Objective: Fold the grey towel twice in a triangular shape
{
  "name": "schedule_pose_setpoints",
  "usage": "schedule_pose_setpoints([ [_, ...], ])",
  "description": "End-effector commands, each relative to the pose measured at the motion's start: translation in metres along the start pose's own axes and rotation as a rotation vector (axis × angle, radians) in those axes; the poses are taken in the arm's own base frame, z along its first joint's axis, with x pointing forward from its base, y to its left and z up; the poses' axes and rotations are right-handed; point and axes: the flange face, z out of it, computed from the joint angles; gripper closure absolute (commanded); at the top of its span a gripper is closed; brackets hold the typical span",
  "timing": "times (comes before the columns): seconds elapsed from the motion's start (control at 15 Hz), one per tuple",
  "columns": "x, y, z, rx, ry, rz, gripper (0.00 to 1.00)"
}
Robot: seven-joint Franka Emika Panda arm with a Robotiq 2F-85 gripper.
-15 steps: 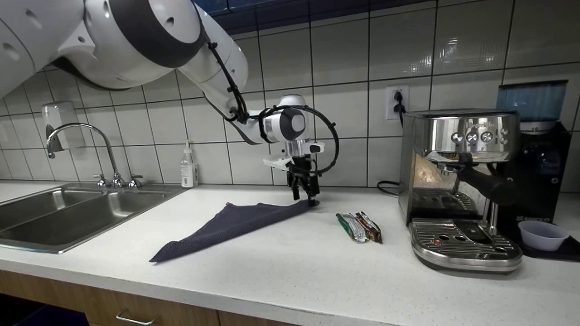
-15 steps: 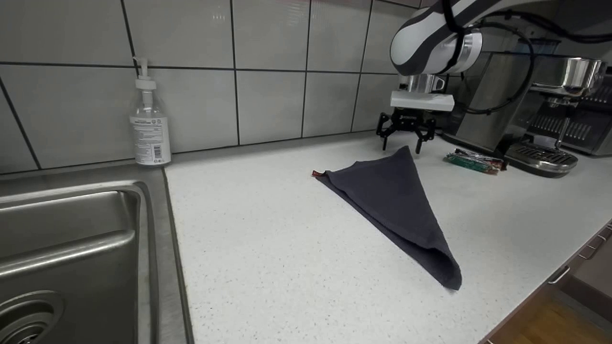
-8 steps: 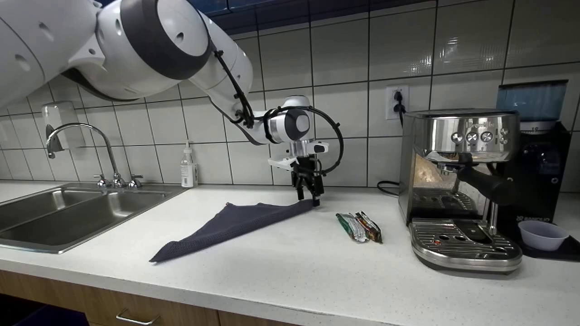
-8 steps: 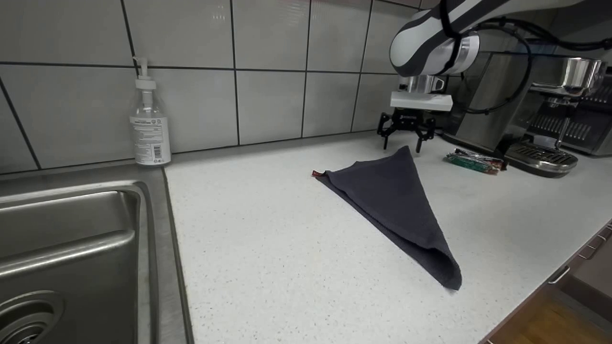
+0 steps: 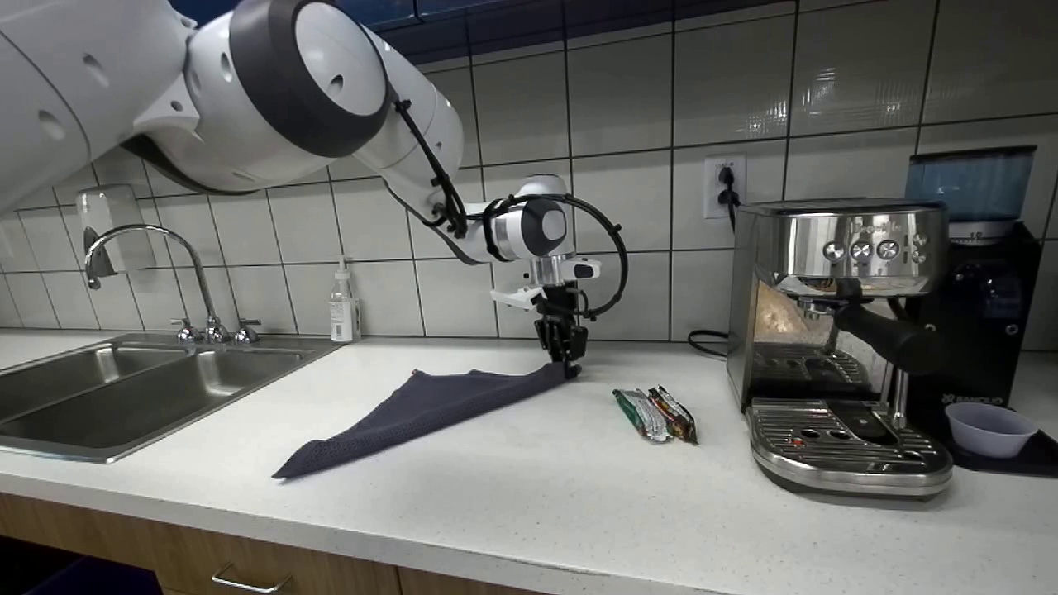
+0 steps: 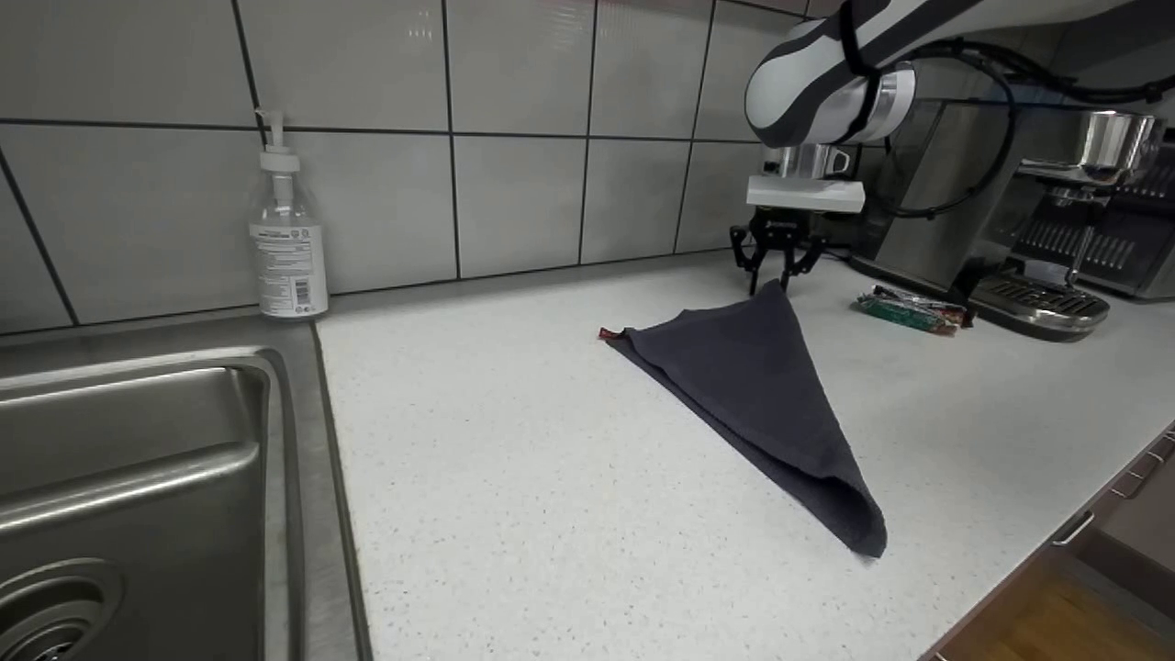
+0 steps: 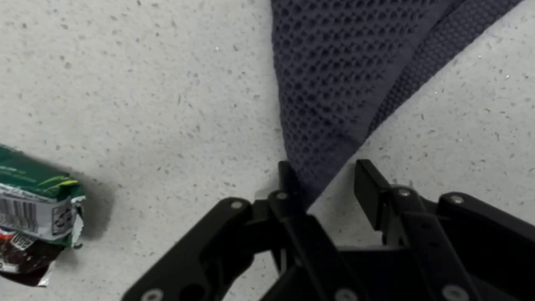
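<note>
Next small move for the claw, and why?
I'd close the claw on the grey towel. In the wrist view, the cloth's pointed corner lies between the fingers, but bare counter shows between it and one finger, so it's probably not gripped yet.

Towel (image 6: 762,390), dark grey with a bluish cast; mesh-like weave and flat, smoother hem legible in the wrist view. Small red tag (image 6: 608,333) at a corner. Folded over into a long triangle, layers not quite aligned: the lower shows beyond the upper along one side. In an exterior view, near end rounded, its fold slightly puffed; far end tapering to a point. Lies on the white, speckled counter (image 6: 496,477).
</note>
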Motion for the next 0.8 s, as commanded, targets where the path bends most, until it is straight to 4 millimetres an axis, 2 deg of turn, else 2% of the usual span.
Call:
schedule_pose_setpoints([
  [0.0, 0.006, 0.0, -0.005, 0.007, -0.013, 0.022, 0.86],
  [0.13, 0.006, 0.001, -0.006, 0.009, -0.011, 0.022, 0.99],
  [0.73, 0.001, 0.003, -0.02, 0.042, -0.008, 0.016, 1.0],
])
